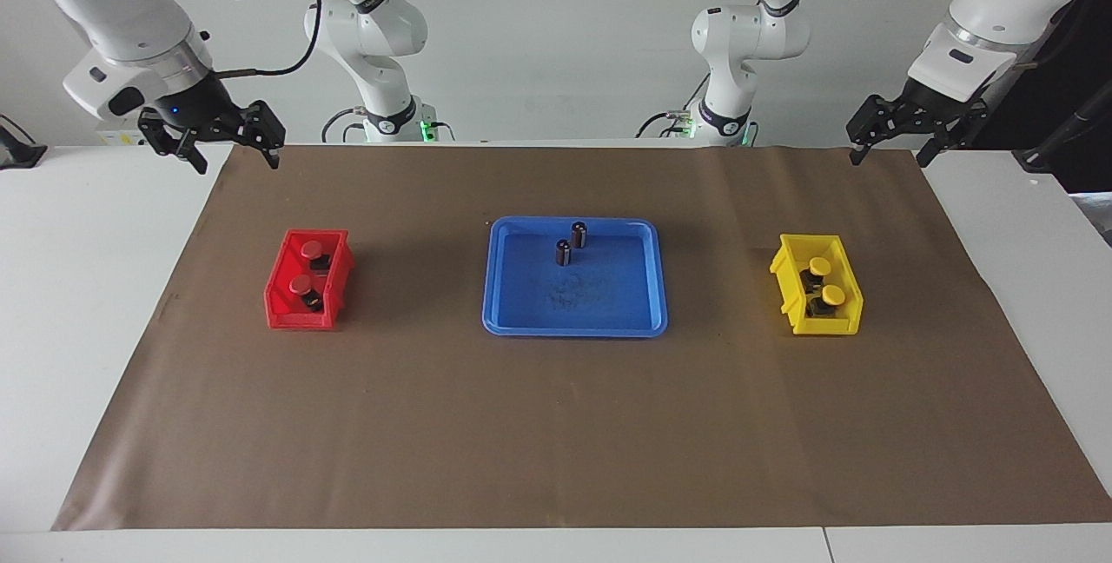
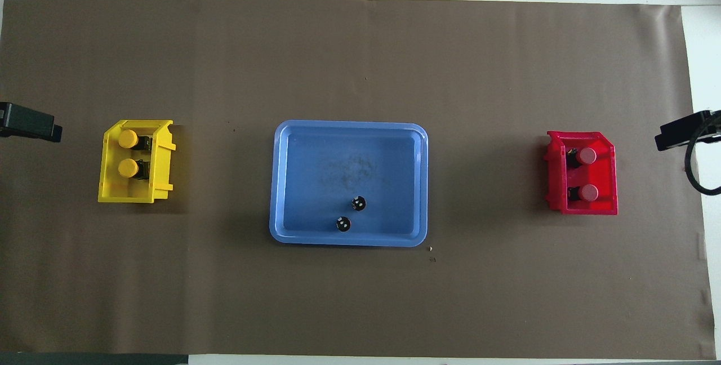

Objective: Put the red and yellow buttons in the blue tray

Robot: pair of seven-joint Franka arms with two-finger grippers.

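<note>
In the facing view the 2 red buttons [image 1: 307,268] sit in the red bin [image 1: 280,285] at left, below the spread, empty right gripper [image 1: 228,149]. The 2 yellow buttons [image 1: 825,281] sit in the yellow bin [image 1: 789,281] at right, below the spread left gripper [image 1: 895,146]. The blue tray [image 1: 608,307] lies mid-frame.

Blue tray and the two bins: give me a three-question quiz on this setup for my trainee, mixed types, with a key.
1. True or false: the blue tray already holds a red button.
2. How many yellow buttons sit in the yellow bin?
   A. one B. two C. three
3. Fill in: the two dark capless cylinders stand in the tray's part ______ to the robots.

Key
1. False; both red buttons are in the red bin.
2. B
3. nearer

Both the left gripper and the right gripper wait open above the table's left and right sides.
</note>
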